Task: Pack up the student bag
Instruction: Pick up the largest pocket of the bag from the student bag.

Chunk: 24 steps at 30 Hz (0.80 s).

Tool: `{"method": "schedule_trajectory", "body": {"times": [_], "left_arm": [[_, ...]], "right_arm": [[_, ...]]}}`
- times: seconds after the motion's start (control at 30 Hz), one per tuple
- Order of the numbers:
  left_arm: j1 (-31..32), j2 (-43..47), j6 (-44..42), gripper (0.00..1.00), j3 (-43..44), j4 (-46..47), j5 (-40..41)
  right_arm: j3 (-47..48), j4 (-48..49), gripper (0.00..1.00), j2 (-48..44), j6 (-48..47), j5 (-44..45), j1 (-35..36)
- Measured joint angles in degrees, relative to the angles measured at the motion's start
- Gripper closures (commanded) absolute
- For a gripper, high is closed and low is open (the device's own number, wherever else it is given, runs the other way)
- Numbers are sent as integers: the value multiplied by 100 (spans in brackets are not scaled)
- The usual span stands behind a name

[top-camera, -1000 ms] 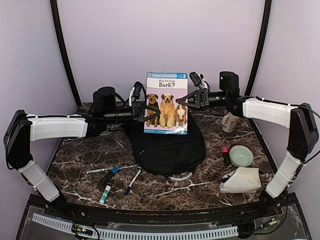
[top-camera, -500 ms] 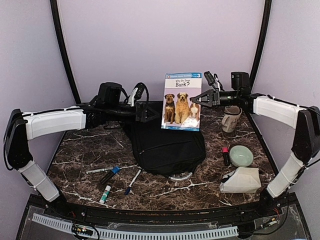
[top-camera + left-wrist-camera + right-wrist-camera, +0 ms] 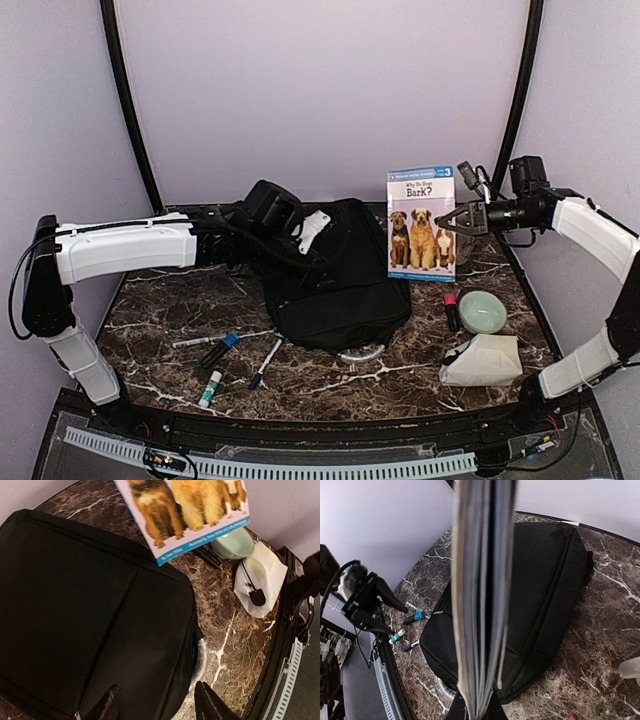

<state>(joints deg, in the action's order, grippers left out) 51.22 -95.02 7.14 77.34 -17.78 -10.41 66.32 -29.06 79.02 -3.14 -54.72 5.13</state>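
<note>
1. The student bag [image 3: 335,275] lies flat in the middle of the marble bench [image 3: 160,310], toward the back wall. It is black and soft, and its front edge is rounded.
2. The right pincer [image 3: 475,711] is clenched on a children's book [image 3: 421,222]. It holds the book upright by its right side, with the cover of three dogs facing the top camera.
3. The book stands just beside the bag's right edge. In the right wrist view it shows edge-on, with the bag behind it.
4. The left pincer [image 3: 156,700] is released, with its two fingers apart and nothing between them. It hovers over the bag's left part.
5. A pale green bowl [image 3: 483,311] and a white pouch [image 3: 482,360] sit at the bench's right front, with a red-capped item [image 3: 451,312] just beside the bowl.
6. Markers [image 3: 218,350], a pen [image 3: 265,363] and a glue stick [image 3: 210,388] lie at the left front, near the bag.
</note>
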Motion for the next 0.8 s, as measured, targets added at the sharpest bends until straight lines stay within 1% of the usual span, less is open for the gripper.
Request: {"method": "schedule_trajectory", "body": {"times": [0.03, 0.07, 0.13, 0.27, 0.5, 0.53, 0.57, 0.6, 0.8], "left_arm": [[146, -68, -118, 41, 94, -76, 109], [254, -129, -210, 39, 166, -142, 162], [457, -293, -400, 38, 319, -297, 328], [619, -662, -632, 38, 632, -686, 662], [767, -1047, -833, 37, 994, -1134, 1115], [793, -1093, -857, 37, 1051, -1174, 1161], [828, -1147, -892, 32, 1115, -1209, 1241], [863, -1209, -925, 29, 1180, -1241, 1296], [1147, -1652, -1204, 28, 1475, -1314, 1766]], "right_arm": [[22, -184, 100, -7, -133, 87, -15], [33, -337, 100, -26, -258, 190, -28], [46, -579, 100, -98, -455, 376, -33], [260, -1084, 100, -234, -846, 684, -33], [511, -1460, 100, -275, -1174, 868, -33], [514, -1497, 100, -280, -1202, 881, -33], [514, -1526, 100, -280, -1235, 903, -33], [514, -1561, 100, -280, -1268, 933, -33], [514, -1646, 100, -280, -1316, 981, -33]]}}
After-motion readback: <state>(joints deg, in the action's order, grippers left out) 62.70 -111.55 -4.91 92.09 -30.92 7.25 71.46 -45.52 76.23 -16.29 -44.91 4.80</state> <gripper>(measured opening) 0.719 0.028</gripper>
